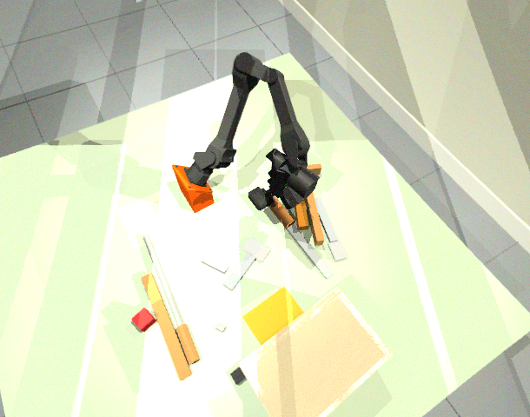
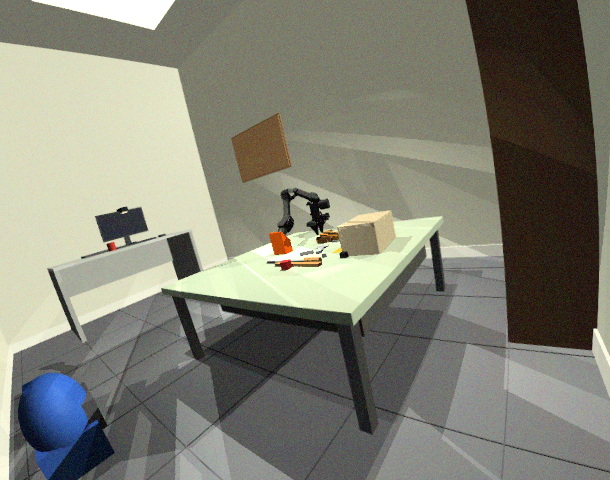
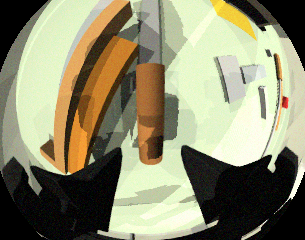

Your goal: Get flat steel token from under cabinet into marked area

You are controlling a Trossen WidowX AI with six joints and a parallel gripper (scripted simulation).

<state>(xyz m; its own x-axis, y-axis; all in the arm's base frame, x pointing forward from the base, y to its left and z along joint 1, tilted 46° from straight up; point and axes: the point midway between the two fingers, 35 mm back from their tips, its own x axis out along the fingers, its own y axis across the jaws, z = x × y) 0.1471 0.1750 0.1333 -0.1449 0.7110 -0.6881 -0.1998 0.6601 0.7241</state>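
The cabinet [image 1: 319, 354] [image 2: 362, 240] is a tan box. The yellow marked area [image 1: 272, 314] [image 3: 242, 21] lies in front of it. The token and the vent slots cannot be made out. A tool with a round brown handle [image 1: 282, 214] [image 3: 150, 90] and a long flat grey blade [image 1: 308, 248] [image 3: 151, 30] lies with its blade pointing toward the cabinet. My gripper [image 1: 276, 200] [image 3: 151, 151] is open above the handle's rear end. In the wrist view the handle end shows centrally between and just ahead of the fingertips, with nothing gripped.
Two orange-brown bars [image 1: 315, 224] [image 3: 104, 90] and a flat grey piece with a square end [image 1: 337, 250] lie close beside the handle. A grey T-shaped piece [image 1: 241, 271] lies mid-table. A red cube [image 1: 143, 319], a wooden stick [image 1: 168, 336] and a handled rod [image 1: 188, 343] lie farther off. A black cube [image 1: 237, 375] is by the cabinet.
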